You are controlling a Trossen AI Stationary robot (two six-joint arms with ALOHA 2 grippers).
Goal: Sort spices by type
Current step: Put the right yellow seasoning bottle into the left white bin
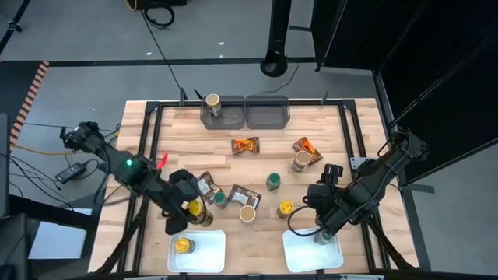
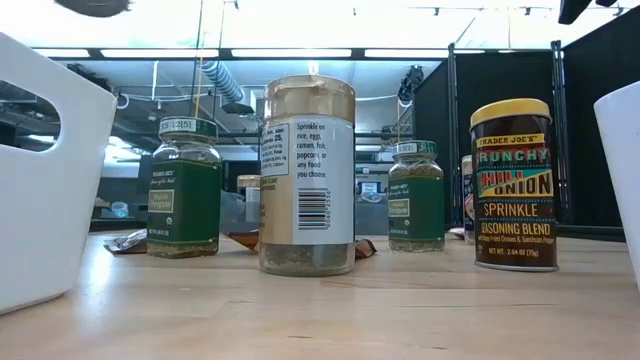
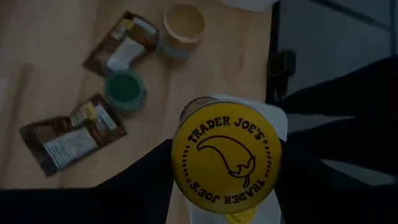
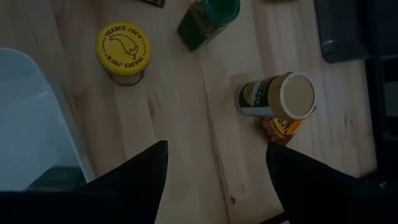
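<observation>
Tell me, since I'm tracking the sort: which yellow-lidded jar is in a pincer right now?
The yellow-lidded jar in the left pincer, just above the left white tray. One other already sits inside that tray, and a third stands free on the table near the right arm.

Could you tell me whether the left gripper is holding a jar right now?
Yes: the left gripper is shut on a yellow-lidded jar, above the left tray.

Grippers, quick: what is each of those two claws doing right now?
Left gripper: shut on a yellow-lidded jar, above the left white tray.
Right gripper: open, holding nothing, beside the right white tray.
</observation>
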